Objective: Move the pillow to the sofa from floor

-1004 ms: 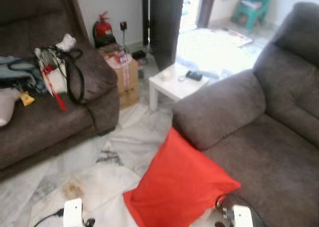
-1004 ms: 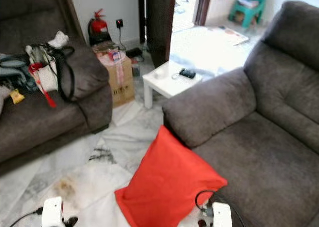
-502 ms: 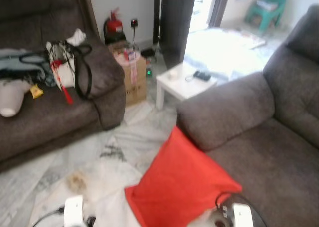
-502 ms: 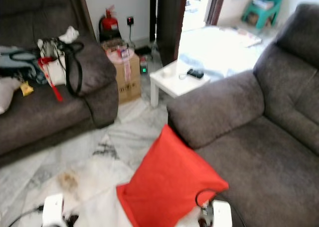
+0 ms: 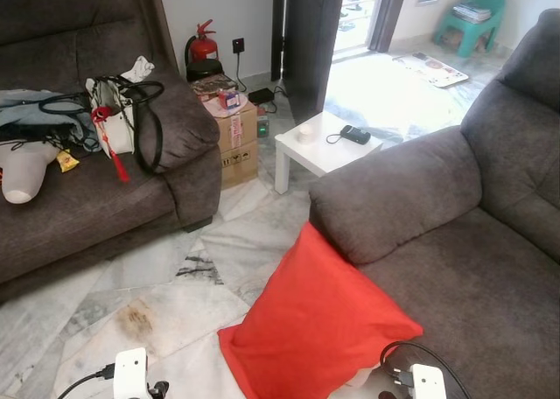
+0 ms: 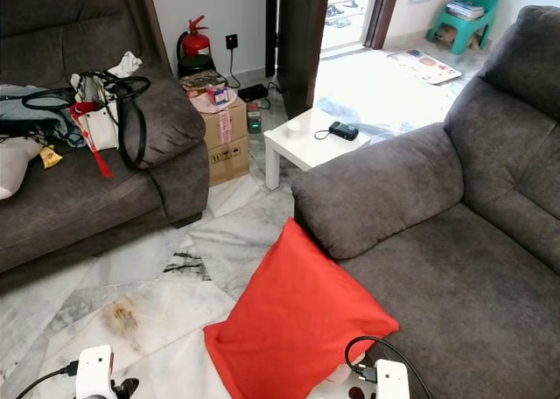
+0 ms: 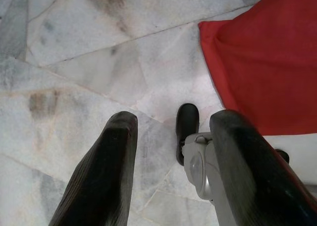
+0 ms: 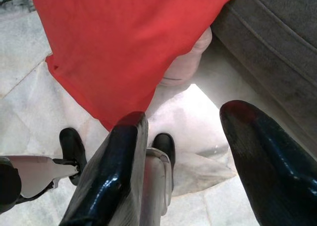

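Observation:
A red pillow (image 5: pixel 317 324) stands tilted on the marble floor, leaning against the front of the grey sofa (image 5: pixel 455 268) on my right. The same red pillow (image 8: pixel 124 42) lies just ahead of my right gripper (image 8: pixel 190 137), which hangs open above the floor with nothing between its fingers. My left gripper (image 7: pixel 171 132) is open too, over bare tiles, with a corner of the red pillow (image 7: pixel 262 62) off to one side. Both wrists (image 5: pixel 129 373) sit low at the bottom of the eye views.
A second dark sofa (image 5: pixel 79 198) with bags and clutter stands on the left. A cardboard box (image 5: pixel 234 136), a fire extinguisher (image 5: pixel 202 45) and a small white table (image 5: pixel 319 150) stand beyond. My black feet (image 7: pixel 187 127) stand on the stained floor (image 5: pixel 175 294).
The whole picture has shifted and sharpened, so my head has moved and settled. The pillow holds the same place, but both arms have moved a little.

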You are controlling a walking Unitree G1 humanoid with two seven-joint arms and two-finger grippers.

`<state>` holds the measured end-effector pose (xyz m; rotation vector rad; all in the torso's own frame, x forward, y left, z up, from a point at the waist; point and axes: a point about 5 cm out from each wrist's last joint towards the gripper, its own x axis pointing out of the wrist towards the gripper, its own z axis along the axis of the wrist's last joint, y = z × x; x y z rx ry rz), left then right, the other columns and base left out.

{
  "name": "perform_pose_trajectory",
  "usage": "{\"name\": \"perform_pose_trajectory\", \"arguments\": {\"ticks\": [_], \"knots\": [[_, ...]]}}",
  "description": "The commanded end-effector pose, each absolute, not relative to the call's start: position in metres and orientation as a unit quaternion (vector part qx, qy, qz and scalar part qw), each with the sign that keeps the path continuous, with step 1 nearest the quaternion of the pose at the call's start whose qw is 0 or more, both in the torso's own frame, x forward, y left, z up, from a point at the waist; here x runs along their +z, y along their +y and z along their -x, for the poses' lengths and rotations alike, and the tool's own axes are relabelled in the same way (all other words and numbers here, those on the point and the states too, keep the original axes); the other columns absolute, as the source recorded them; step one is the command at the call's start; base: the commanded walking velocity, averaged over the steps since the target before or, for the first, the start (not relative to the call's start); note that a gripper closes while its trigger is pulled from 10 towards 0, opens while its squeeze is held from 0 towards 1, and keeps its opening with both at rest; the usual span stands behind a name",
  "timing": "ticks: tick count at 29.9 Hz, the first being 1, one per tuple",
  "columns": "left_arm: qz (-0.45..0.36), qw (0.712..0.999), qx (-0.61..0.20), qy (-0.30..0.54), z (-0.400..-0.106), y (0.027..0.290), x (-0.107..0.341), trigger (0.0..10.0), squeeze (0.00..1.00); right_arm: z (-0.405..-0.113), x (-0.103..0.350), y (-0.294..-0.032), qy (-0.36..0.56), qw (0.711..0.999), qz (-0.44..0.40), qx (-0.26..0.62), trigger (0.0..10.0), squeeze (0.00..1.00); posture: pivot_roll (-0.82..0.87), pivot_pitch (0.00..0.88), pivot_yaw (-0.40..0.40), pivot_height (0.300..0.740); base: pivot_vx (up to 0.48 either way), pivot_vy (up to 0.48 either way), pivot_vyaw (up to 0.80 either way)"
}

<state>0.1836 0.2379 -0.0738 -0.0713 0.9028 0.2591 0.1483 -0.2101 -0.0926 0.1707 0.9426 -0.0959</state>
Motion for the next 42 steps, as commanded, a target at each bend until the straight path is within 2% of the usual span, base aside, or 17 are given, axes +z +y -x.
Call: {"name": "perform_pose_trajectory", "arguments": {"ticks": [1,17,26,32,42], "knots": [[0.027,0.891,0.125,0.435,-0.183,0.239,-0.074,10.0,0.00,-0.146,-0.093,-0.212,0.455,0.885,-0.085,-0.052,10.0,0.00,-0.02,0.051,-0.042,0.740,0.000,-0.322,0.00],[0.023,0.892,0.125,0.434,-0.183,0.239,-0.073,10.0,0.00,-0.147,-0.093,-0.212,0.455,0.886,-0.081,-0.048,10.0,0.00,-0.02,0.046,-0.039,0.740,0.000,-0.379,0.00],[0.030,0.892,0.131,0.432,-0.184,0.240,-0.073,10.0,0.00,-0.148,-0.092,-0.212,0.452,0.887,-0.079,-0.045,10.0,0.00,-0.02,0.051,-0.039,0.740,0.000,0.000,0.68],[0.031,0.893,0.132,0.430,-0.184,0.239,-0.073,10.0,0.00,-0.147,-0.093,-0.211,0.449,0.887,-0.091,-0.056,10.0,0.00,-0.02,0.051,-0.037,0.740,0.000,0.000,0.00],[0.023,0.927,0.145,0.346,-0.195,0.243,-0.061,10.0,0.00,-0.157,-0.085,-0.209,0.387,0.914,-0.100,-0.069,10.0,0.00,-0.02,0.038,-0.003,0.740,0.000,0.000,0.00]]}}
